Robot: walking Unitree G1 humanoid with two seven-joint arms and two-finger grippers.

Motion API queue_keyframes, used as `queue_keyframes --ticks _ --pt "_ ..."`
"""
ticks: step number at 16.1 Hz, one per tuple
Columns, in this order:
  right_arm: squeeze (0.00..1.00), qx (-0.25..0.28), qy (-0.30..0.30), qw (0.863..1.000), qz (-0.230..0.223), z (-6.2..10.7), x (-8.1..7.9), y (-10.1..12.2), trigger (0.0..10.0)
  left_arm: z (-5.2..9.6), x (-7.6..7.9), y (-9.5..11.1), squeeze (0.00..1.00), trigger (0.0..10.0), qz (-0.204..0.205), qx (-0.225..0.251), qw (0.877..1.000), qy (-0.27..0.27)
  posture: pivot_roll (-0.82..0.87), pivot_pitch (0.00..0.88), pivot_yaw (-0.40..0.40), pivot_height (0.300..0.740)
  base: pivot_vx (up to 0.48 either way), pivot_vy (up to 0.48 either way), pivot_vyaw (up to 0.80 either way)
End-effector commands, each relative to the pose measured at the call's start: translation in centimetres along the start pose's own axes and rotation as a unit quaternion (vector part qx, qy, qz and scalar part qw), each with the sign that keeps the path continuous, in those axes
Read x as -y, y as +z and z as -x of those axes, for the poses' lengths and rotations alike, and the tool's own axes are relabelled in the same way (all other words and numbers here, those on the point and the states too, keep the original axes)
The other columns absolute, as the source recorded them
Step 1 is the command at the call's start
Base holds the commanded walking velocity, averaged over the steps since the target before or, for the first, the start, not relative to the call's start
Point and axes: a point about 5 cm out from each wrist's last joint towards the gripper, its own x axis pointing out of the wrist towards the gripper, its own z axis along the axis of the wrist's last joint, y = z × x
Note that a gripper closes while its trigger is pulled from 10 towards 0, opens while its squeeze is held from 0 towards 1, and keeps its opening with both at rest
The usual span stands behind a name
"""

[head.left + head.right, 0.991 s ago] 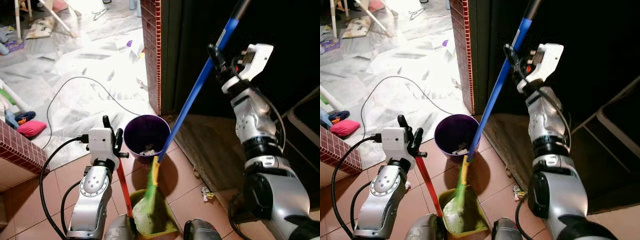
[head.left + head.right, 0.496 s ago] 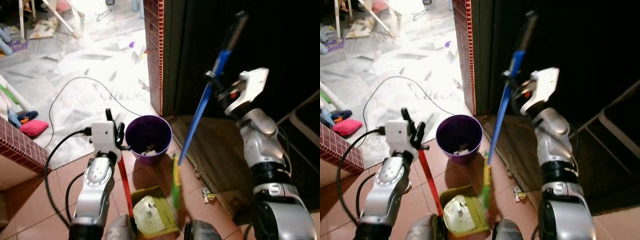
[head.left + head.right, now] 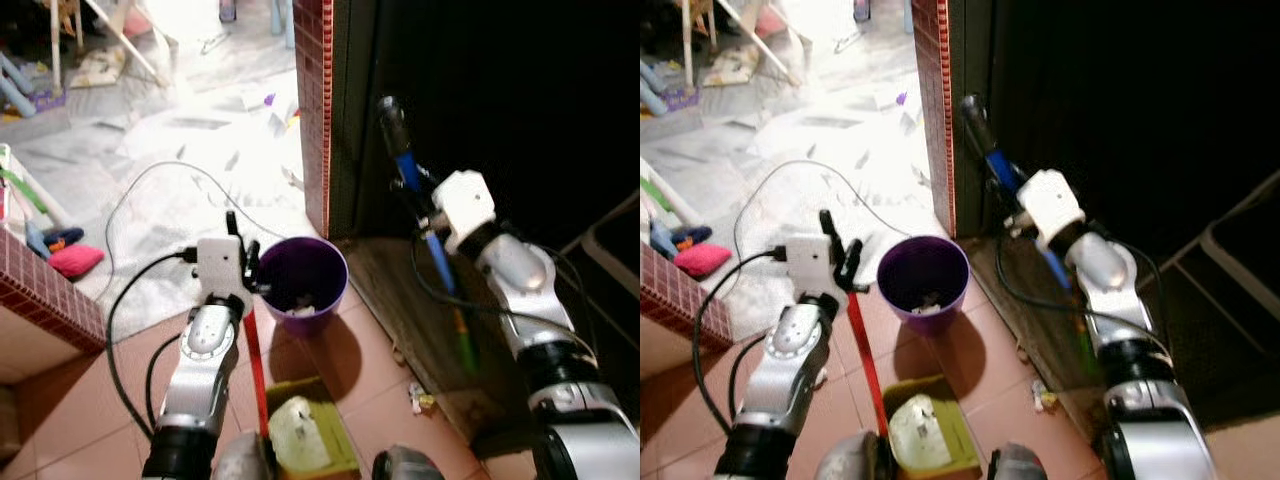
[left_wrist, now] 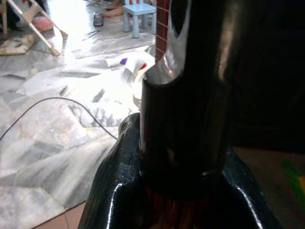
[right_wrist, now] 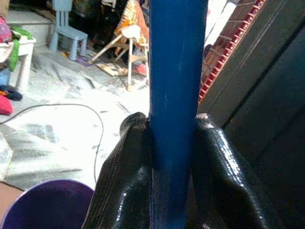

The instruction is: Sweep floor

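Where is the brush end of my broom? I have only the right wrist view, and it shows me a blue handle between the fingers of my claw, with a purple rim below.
Observer: The right claw holds the broom tilted. Its green end is low over the dark mat, to the right of the purple bucket.
Operator: And the dustpan?
Observer: The left claw is shut on the red handle of the dustpan. The pan sits on the tiles in front of the bucket, with white litter in it.
Operator: Is any dirt left outside?
Observer: Yes, a small scrap lies on the tiles beside the mat.
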Motion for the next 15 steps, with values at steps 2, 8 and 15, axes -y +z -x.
queue_keyframes --ticks 2,8,15 --pt "0.00 0.006 -0.012 1.000 0.016 0.4 0.2 0.0 10.0 -0.9 1.7 1.0 0.00 10.0 0.008 0.026 0.999 -0.041 -0.17 0.000 0.097 0.740 0.000 0.000 0.00" --pt "0.00 -0.043 -0.030 0.999 0.003 2.7 -0.9 -2.5 10.0 -1.2 1.3 1.6 0.00 10.0 0.010 0.032 0.998 -0.053 -0.14 0.076 0.113 0.740 0.000 0.000 0.00" --pt "0.00 -0.075 -0.038 0.995 -0.056 4.3 -2.8 -3.1 10.0 -1.1 0.7 0.6 0.00 10.0 0.011 0.011 0.999 -0.052 -0.15 0.209 0.104 0.740 0.000 0.000 0.00"
